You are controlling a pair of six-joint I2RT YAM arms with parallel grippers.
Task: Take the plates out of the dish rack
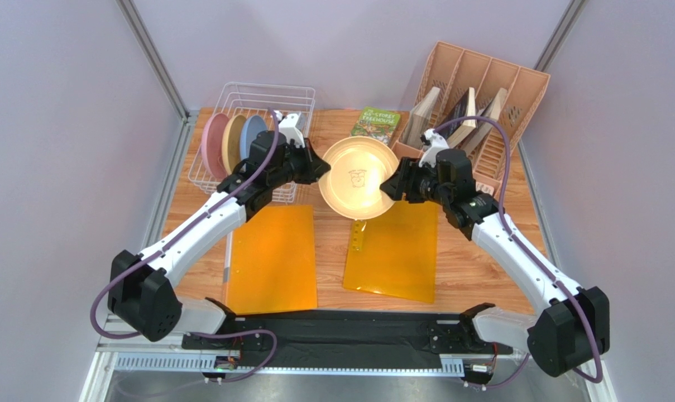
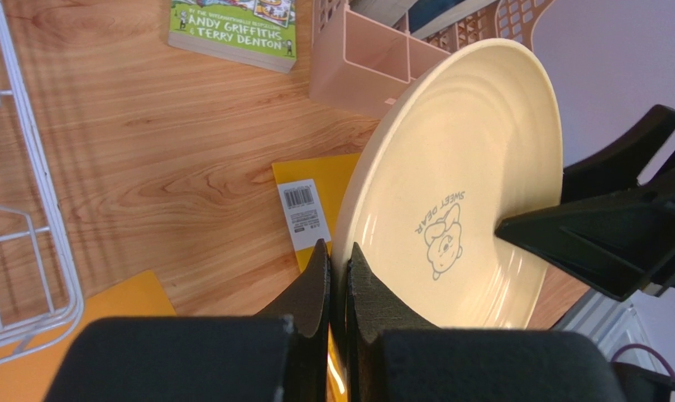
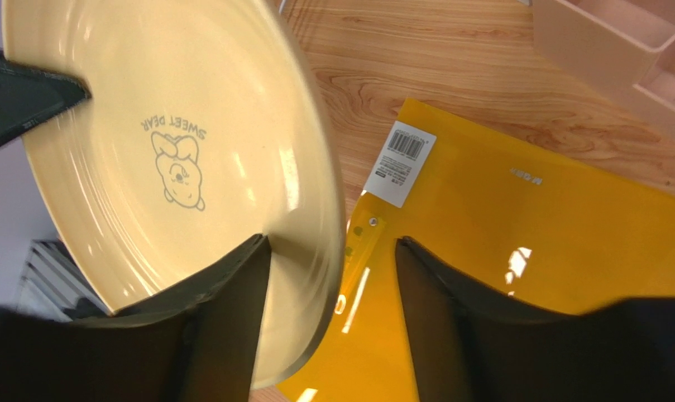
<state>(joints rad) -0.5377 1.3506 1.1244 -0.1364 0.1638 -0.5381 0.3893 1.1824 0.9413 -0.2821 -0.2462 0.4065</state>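
**A cream-yellow plate (image 1: 359, 177) hangs tilted between both arms, out of the dish rack (image 1: 269, 85).**

At the far left of the tabletop (image 1: 332, 126), the dish rack holds three more on edge: a pink plate (image 1: 212, 142), a second cream-yellow plate (image 1: 231, 141) and a light blue plate (image 1: 252, 134). Just right of the rack, the left end effector (image 2: 338, 251) is pinched narrow on the rim of the cream-yellow plate, whose face carries a small bear mark. At the opposite rim, the right end effector (image 3: 332, 243) is spread wide and straddles the edge, one finger over the face and the other clear of the back. Two orange folders (image 1: 272, 255) (image 1: 395, 251) lie flat below. A book (image 1: 376, 124) and a peach organizer (image 1: 491, 84) sit at the back right.
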